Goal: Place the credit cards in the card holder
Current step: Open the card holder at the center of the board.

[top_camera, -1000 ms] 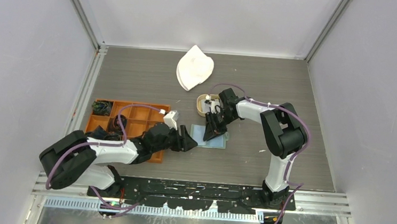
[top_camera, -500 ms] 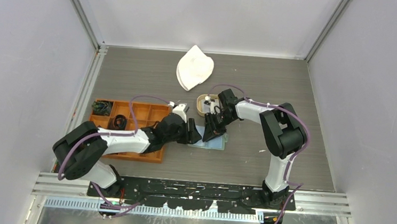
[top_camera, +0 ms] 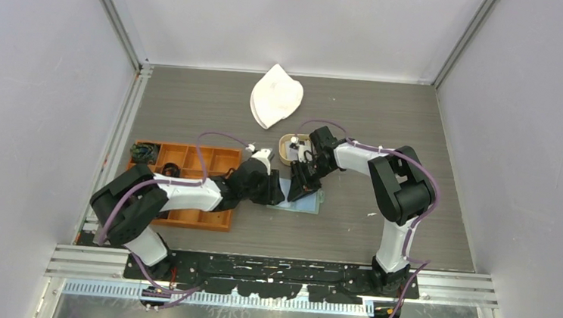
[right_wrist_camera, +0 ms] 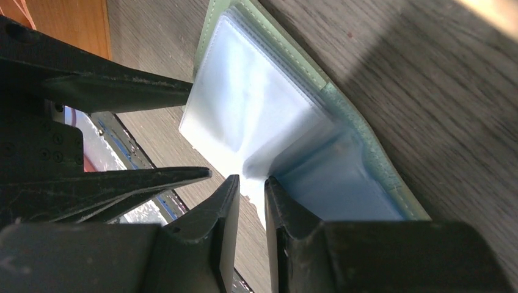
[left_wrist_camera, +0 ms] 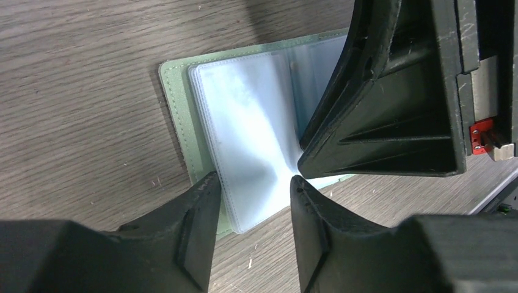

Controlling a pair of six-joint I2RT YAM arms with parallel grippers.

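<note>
Pinching right gripper (right_wrist_camera: 251,180): is holding up one clear sleeve
Left gripper (left_wrist_camera: 253,180): is hovering half-wide, gripping nothing
Card holder (left_wrist_camera: 174,110): is lying open (no credit cards showing inside yet)

Sage-green card holder (left_wrist_camera: 174,104), orange tray (top_camera: 187,159)

open card holder (right_wrist_camera: 262,97), pinched by right hand (right_wrist_camera: 251,183)

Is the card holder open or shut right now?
Open: the card holder lies spread, its clear pockets exposed in both wrist views.
</note>
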